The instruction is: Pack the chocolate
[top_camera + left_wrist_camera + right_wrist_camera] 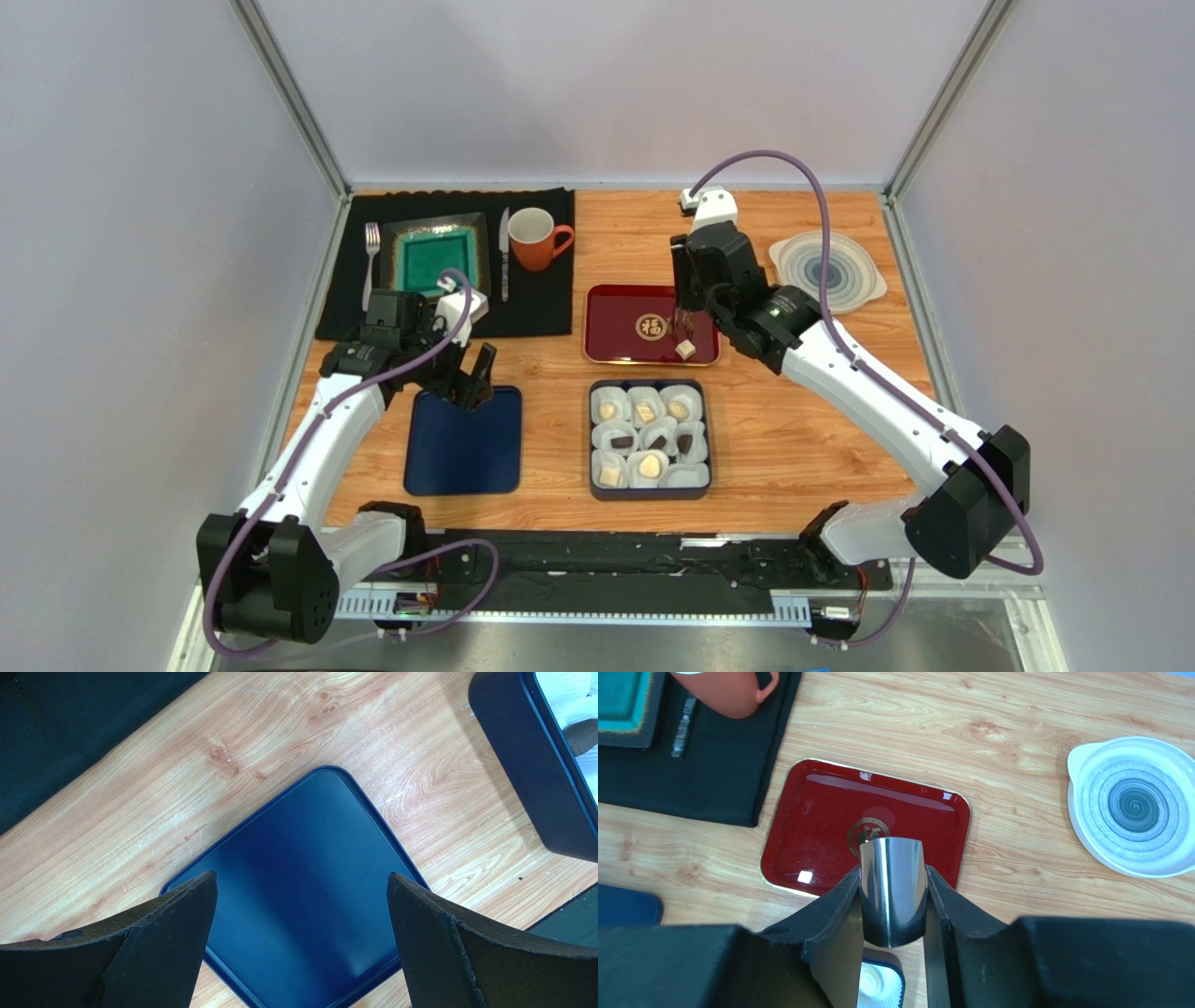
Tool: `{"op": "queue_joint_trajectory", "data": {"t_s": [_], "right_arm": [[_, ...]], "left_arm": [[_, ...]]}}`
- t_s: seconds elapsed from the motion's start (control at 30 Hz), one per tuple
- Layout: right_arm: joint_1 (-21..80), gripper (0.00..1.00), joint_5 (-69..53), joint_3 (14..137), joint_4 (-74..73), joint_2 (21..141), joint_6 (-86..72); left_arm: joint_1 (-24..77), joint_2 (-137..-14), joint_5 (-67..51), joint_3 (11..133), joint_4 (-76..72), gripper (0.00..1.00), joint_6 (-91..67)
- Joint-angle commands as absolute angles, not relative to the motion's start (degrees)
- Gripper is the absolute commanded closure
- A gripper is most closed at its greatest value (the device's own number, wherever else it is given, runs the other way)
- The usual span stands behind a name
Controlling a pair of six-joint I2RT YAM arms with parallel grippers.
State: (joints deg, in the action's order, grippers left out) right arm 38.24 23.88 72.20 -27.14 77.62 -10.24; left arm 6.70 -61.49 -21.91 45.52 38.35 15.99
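One cream chocolate cube (686,347) (805,877) lies on the red tray (617,333) (829,812). Other chocolates, cream (651,465) and dark brown (685,445), sit in white paper cups inside the dark box (595,445). Above the tray's near right part, my right gripper (686,300) (892,875) is shut on the bent steel end of metal tongs (892,889), whose tips are hidden in the wrist view. My left gripper (477,380) (302,882) hangs open over the blue lid (464,440) (309,903), nothing between its fingers.
A black mat at the back left carries a teal plate (431,255), a fork (370,259), a knife (504,252) and an orange mug (535,237). A white and grey swirl dish (828,269) (1134,805) stands at the back right. The box's corner (533,763) shows in the left wrist view.
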Motion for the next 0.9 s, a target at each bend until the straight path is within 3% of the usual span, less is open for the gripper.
{"op": "queue_joint_trajectory", "data": {"t_s": [0.0, 0.43, 0.87], "right_arm": [[36.7, 0.66, 24.4, 70.8, -21.4, 77.0, -11.1], [35.1, 0.58, 21.7, 67.9, -19.7, 77.1, -11.5], [33.6, 0.58, 20.3, 66.0, -18.8, 78.0, -11.7]], "left_arm": [[6.4, -60.6, -21.9, 45.8, 37.5, 0.01, 17.1], [6.4, -60.5, -21.5, 46.8, 38.1, 0.01, 17.5], [6.4, -60.6, -21.3, 47.4, 38.2, 0.01, 17.6]]}}
